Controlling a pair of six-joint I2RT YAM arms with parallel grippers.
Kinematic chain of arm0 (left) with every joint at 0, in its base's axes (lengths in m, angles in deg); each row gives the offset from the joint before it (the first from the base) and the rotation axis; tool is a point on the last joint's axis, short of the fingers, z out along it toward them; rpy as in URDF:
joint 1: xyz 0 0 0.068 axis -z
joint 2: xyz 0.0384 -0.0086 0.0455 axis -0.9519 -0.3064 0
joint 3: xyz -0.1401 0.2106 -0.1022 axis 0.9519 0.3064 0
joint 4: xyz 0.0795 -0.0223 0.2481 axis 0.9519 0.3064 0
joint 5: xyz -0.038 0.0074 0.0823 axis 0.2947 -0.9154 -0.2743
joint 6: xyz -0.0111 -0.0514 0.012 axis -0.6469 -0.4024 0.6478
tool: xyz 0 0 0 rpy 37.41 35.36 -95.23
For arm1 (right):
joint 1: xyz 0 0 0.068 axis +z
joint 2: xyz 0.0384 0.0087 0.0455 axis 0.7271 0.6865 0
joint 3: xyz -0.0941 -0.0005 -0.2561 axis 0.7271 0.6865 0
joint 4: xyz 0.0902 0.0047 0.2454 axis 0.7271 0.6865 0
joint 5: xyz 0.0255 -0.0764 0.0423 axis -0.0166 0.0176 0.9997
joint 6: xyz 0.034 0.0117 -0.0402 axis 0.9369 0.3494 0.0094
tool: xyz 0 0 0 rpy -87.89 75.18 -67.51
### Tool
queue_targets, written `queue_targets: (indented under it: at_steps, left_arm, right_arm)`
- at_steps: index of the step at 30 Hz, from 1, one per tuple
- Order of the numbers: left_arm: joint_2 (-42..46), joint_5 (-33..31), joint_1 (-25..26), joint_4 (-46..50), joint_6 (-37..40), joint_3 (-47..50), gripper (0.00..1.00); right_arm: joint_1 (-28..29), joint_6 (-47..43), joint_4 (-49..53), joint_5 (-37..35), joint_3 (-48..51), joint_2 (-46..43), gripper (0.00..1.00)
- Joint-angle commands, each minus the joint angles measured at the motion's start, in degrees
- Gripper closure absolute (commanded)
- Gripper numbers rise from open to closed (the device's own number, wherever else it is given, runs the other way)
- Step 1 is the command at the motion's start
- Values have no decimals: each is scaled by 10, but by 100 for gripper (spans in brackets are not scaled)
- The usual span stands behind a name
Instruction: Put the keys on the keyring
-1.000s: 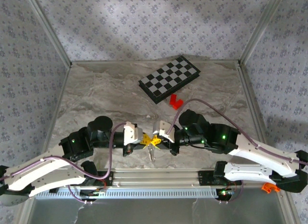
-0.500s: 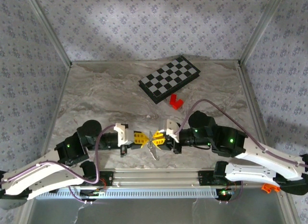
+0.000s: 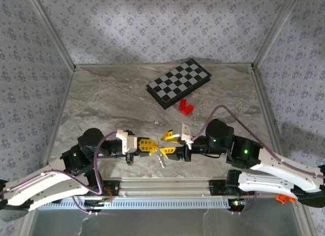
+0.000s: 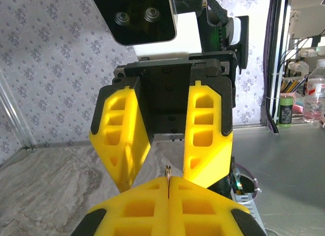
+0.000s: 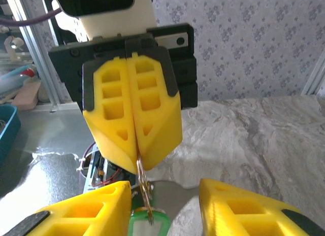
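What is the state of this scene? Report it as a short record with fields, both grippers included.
left gripper: shut, pinching the keyring at its tip
right gripper: open, facing the left gripper tip to tip
keyring: hangs down from the left gripper, over the near part of the table
keys: green head hangs just below the keyring; it is threaded on
elsewhere: checkered board and red block lie on the far part of the table, untouched
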Motion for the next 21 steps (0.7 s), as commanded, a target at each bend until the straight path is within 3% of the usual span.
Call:
queue_targets:
  at_steps: [1,7,12,15,18,21]
  left_arm:
    - [3,20,1,-47,-7,-4,100]
    - [11,20,1,-59,-13,3,100]
    - [11,5,1,-47,-12,2,100]
    - [10,-24,1,6,2,-10,98]
    - [2,-59,1,82,22,-27,85]
    - [-12,-71,1,141,33,-44,81]
  right_arm:
    - [2,7,-25,5,4,-6,63]
    - [2,7,-27,3,8,-6,79]
    - [3,-1,-16,-2,2,-3,98]
    - [4,-16,27,-12,-18,4,100]
    - [4,-29,73,-21,-42,14,100]
    - [8,-43,120,-25,-68,34,100]
